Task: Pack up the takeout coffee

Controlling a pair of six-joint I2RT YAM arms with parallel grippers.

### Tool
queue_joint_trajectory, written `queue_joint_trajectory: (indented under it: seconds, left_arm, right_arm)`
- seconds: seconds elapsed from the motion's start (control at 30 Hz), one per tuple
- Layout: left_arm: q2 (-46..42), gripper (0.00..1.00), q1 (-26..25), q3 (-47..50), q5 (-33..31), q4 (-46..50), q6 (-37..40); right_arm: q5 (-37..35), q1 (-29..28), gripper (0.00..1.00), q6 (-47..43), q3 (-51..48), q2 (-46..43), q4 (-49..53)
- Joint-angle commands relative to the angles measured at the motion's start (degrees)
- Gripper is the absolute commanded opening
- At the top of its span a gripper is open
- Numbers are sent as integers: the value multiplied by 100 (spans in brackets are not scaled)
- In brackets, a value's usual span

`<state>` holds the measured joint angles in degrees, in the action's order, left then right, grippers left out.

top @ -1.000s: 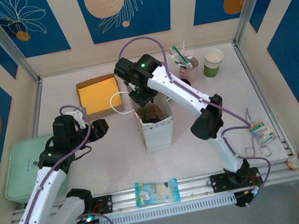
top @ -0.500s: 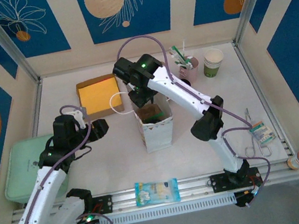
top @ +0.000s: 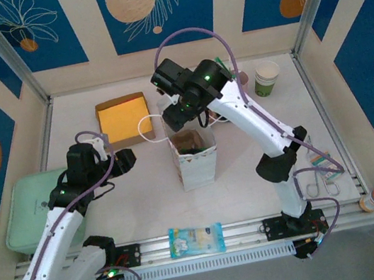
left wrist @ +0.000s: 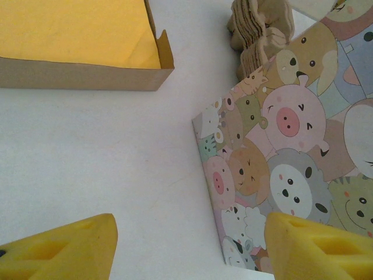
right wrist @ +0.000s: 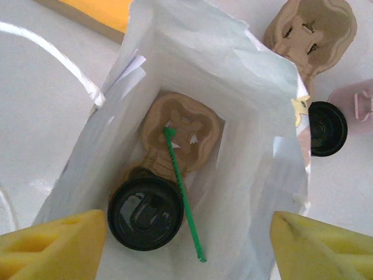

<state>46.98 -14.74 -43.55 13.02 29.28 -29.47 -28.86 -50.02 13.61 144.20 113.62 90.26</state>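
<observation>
The right wrist view showed the right fingers (right wrist: 55, 245) spread and empty above the open bag (right wrist: 192, 58), a cardboard carrier (right wrist: 180, 137) and green stirrer (right wrist: 183, 195) inside, whereas the top view placed a lidless paper cup upright near the table's (top: 131, 192) far right edge, well apart, and the left fingers (left wrist: 64, 251), spread and empty, over bare table beside the bag.

No legible txt anywhere; print on blue packet (top: 196, 240) & small card (top: 327, 165) too small to read.

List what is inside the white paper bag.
Inside the bag: a brown cardboard cup holder, a black lid at its near end, and a green stick lying across the holder. Whatever sits beneath the lid and holder is covered.
</observation>
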Motion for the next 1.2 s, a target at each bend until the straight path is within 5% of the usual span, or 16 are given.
queue_joint_trajectory:
  seconds: [0.0,0.17,0.7,0.87,1.17]
  left_arm:
    - [-92,68,57,-171,-17,63,47]
    - [-114,69,55,-180,-27,87,39]
    - [17,73,53,-185,78,-41,2]
    - [215,73,56,-308,96,-28,88]
    - [933,73,59,-892,51,10,390]
  right_arm:
    - [-77,-47,82,32,-172,-332,-227]
    - [-34,-38,100,3,-554,-682,-562]
    - [-605,84,99,112,-3098,-2297,-2573]
    - [-296,133,99,-156,-3886,-3064,-3453]
    - [188,789,99,204,-4161,-3652,-3216]
